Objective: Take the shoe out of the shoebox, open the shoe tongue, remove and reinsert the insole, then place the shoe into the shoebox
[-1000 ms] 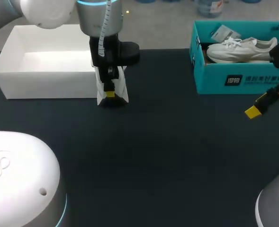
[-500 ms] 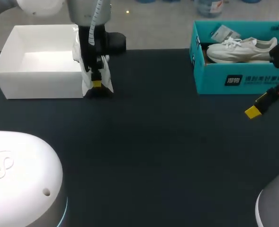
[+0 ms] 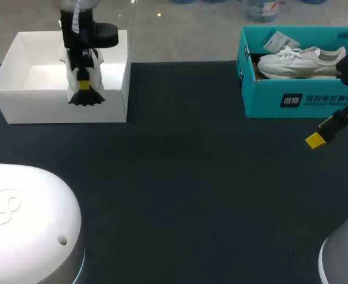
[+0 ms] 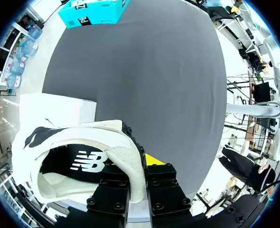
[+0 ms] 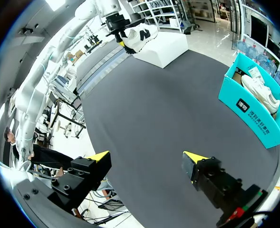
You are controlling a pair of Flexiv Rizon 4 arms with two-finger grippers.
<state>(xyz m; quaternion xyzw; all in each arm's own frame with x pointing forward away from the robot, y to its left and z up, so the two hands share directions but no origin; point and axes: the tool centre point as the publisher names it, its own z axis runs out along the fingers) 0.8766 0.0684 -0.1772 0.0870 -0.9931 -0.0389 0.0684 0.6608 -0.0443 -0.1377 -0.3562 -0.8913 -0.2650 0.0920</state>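
Head view, left to right: your left gripper [image 3: 83, 85] is clamped on a black-and-white shoe [image 4: 82, 142], held over the white box [image 3: 26, 109]. The dark table [image 3: 191, 189] lies between. The teal box [image 3: 268, 102] contains a white sneaker [image 3: 301, 61]. Your right gripper [image 5: 147, 164], fingers spread wide and holding nothing, sits just before the teal box.

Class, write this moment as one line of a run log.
left gripper: shut on shoe, above white shoebox | right gripper: open, near teal box holding second shoe
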